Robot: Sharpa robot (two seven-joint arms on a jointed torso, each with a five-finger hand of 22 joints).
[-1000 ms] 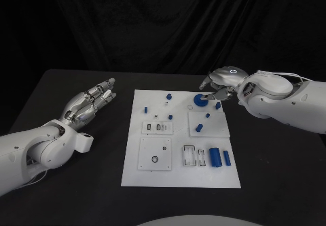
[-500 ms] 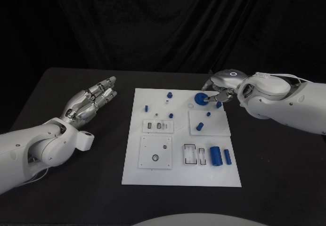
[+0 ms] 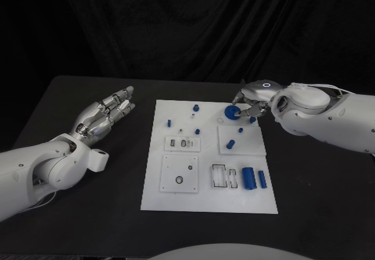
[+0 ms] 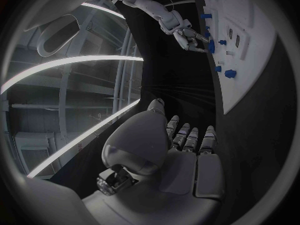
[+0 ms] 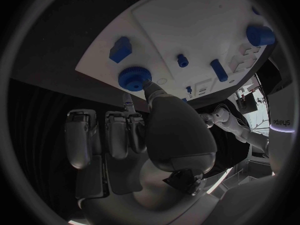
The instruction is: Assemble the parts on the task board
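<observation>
This looks like a robotics lab or test hall set up for recording: a black table (image 3: pixel 94 227) backed by a black curtain (image 3: pixel 195 38) hung across from ten to two o'clock, shutting the bench off from the room. At the centre lies a white task board (image 3: pixel 207 203) with blue parts (image 3: pixel 247 179) in machined recesses, a bench-test fixture and no household item. The left wrist view catches long ceiling strip lights (image 4: pixel 75 67) and bare overhead framework (image 4: pixel 81 92), as in a big industrial hall.

The right hand (image 3: pixel 251 103) has lowered slightly over the task board (image 3: pixel 208 203), reaching to grasp the blue gear (image 3: pixel 232 112)
</observation>
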